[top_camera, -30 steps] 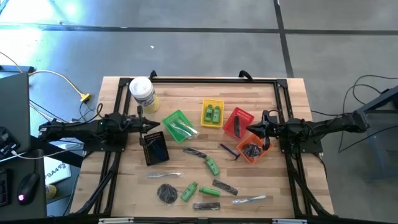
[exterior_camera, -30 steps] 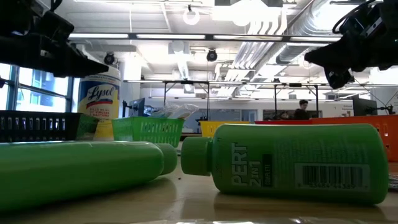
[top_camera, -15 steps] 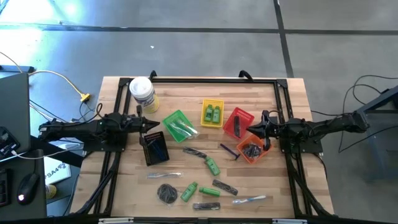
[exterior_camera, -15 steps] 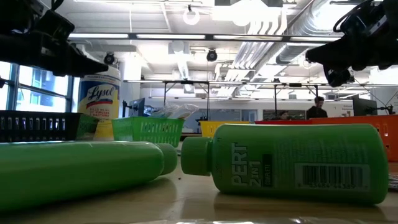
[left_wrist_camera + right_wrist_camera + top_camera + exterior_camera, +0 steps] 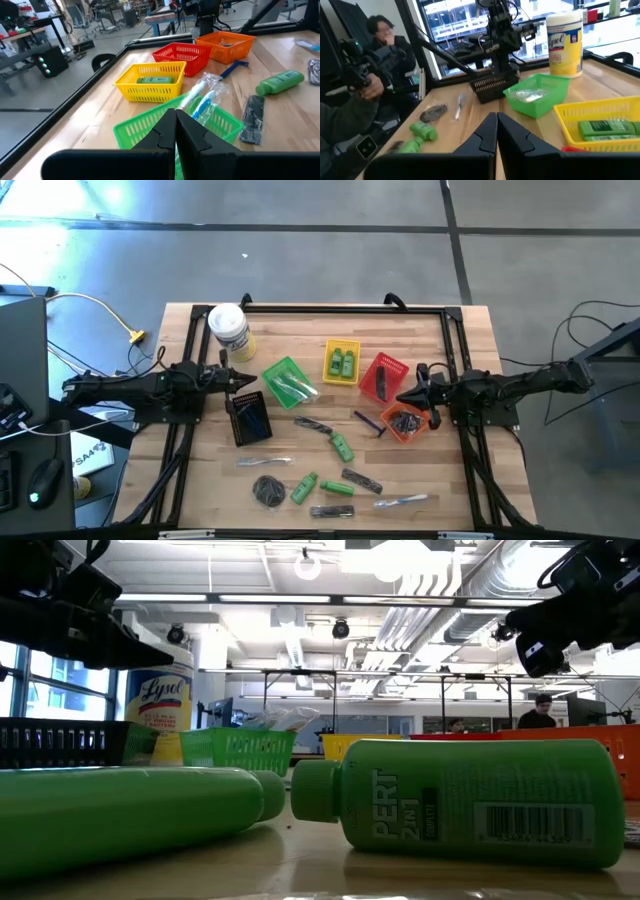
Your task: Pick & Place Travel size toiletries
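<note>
Pale wooden table point(image 5: 300, 330) with a black frame. 5 mesh baskets: black point(image 5: 248, 418), green point(image 5: 288, 381), yellow point(image 5: 341, 361), red point(image 5: 384, 376), orange point(image 5: 406, 423). Bright green bottles point(image 5: 304, 487) with dark label print, a purple-handled razor point(image 5: 368, 422), a dark grey disc point(image 5: 268, 492). Yellowish jar point(image 5: 230, 330) with white lid and blue lettering.

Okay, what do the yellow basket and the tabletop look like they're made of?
The yellow basket looks like moulded plastic: even bright colour, slightly glossy, walls a regular grid of thin ribs. The tabletop looks like wood, probably butcher block: pale planks with visible grain and seams, a smooth low sheen.
</note>
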Controlling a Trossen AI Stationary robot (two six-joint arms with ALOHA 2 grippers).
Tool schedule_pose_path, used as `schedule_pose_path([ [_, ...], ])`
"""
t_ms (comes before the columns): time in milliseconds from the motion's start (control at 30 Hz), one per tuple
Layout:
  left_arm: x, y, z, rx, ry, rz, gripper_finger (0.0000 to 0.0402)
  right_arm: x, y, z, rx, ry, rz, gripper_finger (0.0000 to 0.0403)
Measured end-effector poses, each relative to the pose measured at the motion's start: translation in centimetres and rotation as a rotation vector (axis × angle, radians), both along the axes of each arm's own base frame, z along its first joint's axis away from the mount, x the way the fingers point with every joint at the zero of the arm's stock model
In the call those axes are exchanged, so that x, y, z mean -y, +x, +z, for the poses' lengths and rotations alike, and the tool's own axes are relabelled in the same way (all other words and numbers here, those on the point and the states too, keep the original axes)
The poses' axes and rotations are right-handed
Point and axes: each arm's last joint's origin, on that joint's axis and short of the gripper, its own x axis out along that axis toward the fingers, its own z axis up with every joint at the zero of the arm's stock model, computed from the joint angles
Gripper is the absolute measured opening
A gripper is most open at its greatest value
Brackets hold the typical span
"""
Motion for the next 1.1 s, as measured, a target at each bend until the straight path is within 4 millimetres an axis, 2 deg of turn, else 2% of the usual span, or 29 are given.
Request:
schedule_pose_path([
  [1100, 0.05, 0.04, 0.67, 0.069, -0.038, -0.016, 0.0, 0.07, 0.0, 0.08, -0.006, 0.007, -0.022, 0.0004],
])
